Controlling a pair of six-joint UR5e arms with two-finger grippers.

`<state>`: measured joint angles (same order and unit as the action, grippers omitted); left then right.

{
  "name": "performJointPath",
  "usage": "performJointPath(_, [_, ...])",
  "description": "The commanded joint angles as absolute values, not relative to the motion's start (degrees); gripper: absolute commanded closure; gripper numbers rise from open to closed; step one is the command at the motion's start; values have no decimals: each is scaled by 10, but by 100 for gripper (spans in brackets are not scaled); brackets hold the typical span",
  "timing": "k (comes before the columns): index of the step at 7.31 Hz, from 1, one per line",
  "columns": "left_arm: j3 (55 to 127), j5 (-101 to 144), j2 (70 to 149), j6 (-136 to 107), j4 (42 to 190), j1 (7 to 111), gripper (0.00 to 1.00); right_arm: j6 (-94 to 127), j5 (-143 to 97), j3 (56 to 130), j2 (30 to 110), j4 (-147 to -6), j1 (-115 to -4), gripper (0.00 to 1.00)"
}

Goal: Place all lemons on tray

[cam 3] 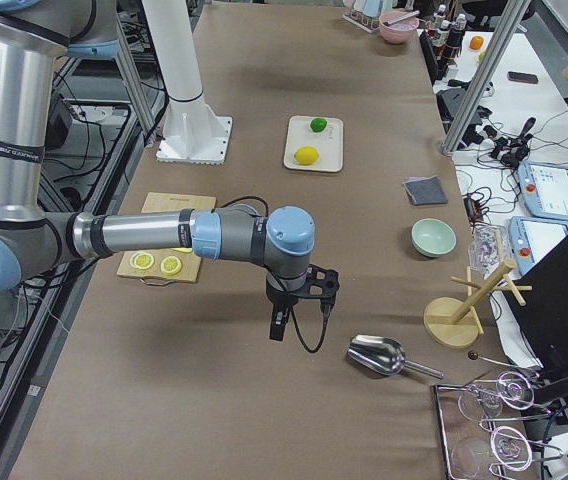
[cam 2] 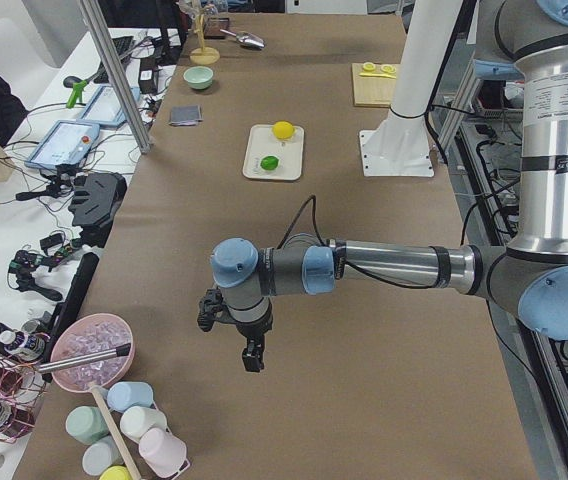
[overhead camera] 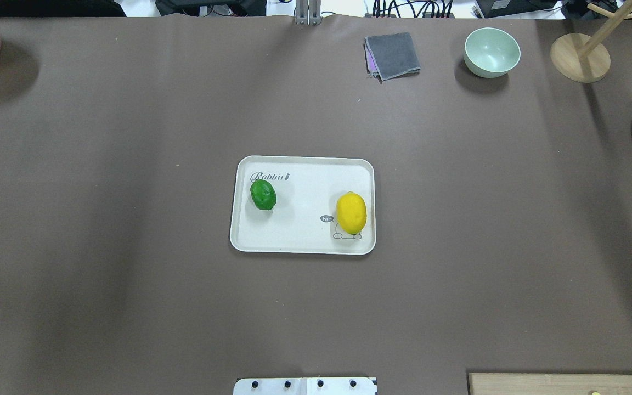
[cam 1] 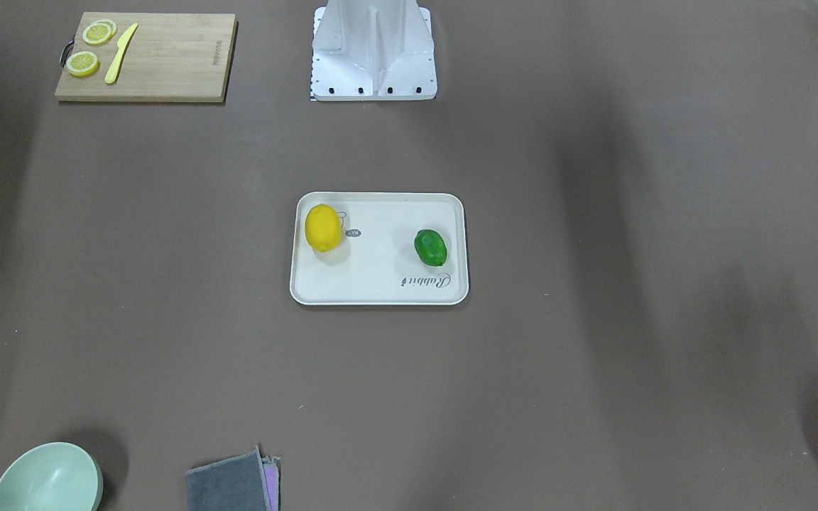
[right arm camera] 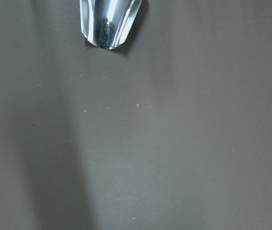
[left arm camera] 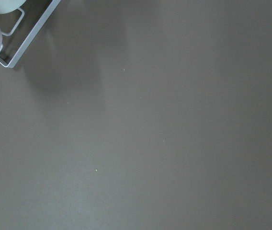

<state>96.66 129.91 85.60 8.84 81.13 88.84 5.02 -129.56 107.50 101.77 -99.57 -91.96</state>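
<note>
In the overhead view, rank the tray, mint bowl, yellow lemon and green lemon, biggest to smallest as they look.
1. tray
2. mint bowl
3. yellow lemon
4. green lemon

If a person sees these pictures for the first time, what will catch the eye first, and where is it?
First comes the cream-white tray in the middle of the brown table, with the yellow lemon and the green lemon lying apart on it. Next, the left gripper and the right gripper hang over bare table at opposite ends, far from the tray.
</note>
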Motion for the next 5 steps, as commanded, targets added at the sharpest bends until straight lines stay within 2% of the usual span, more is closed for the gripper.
performJointPath(1, [962,1324,846,89,811,893,2,13,-1297,1065,1021,-998,-964,1])
performJointPath(3, [962,1325,846,89,811,892,2,12,-1296,1058,1025,-1000,-977,1])
performJointPath(5, [962,1324,846,89,810,892,2,11,-1293,1012,982,-1001,-976,1])
